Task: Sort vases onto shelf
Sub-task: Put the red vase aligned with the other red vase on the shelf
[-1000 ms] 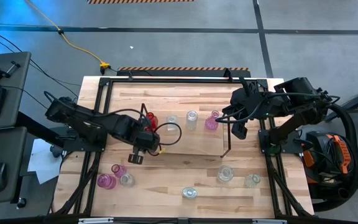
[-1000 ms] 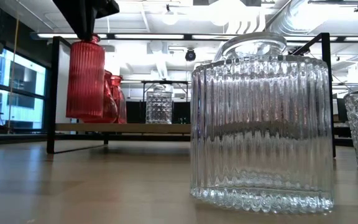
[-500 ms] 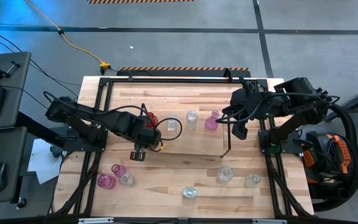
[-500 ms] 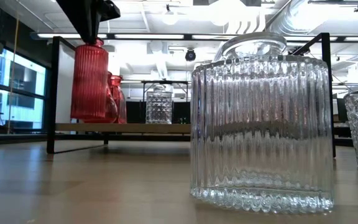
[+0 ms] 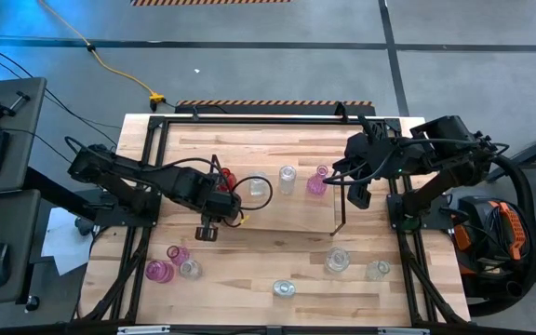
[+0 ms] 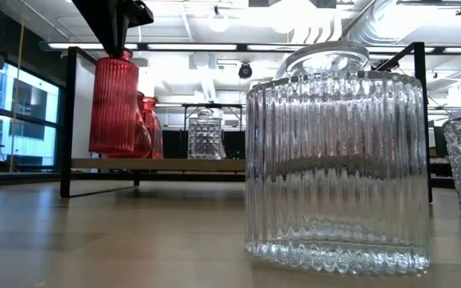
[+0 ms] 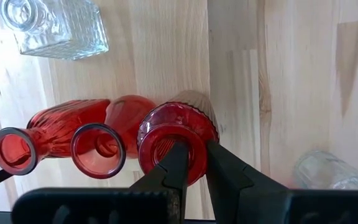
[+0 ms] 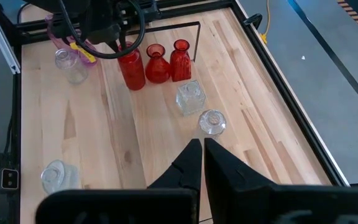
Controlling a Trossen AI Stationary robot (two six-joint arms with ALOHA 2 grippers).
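Left end effector (image 7: pixel 191 163) is clamped on the rim of a ribbed red vase (image 7: pixel 178 142), held upright at the left end of the shelf (image 6: pixel 158 164), beside two other red vases (image 7: pixel 98 146). A clear square vase (image 8: pixel 190 98) stands nearby on the shelf board. Right end effector (image 8: pixel 202 152) is closed, empty, raised over the table (image 5: pixel 249 270) at its right side. Pink and clear vases (image 5: pixel 170 265) remain on the table.
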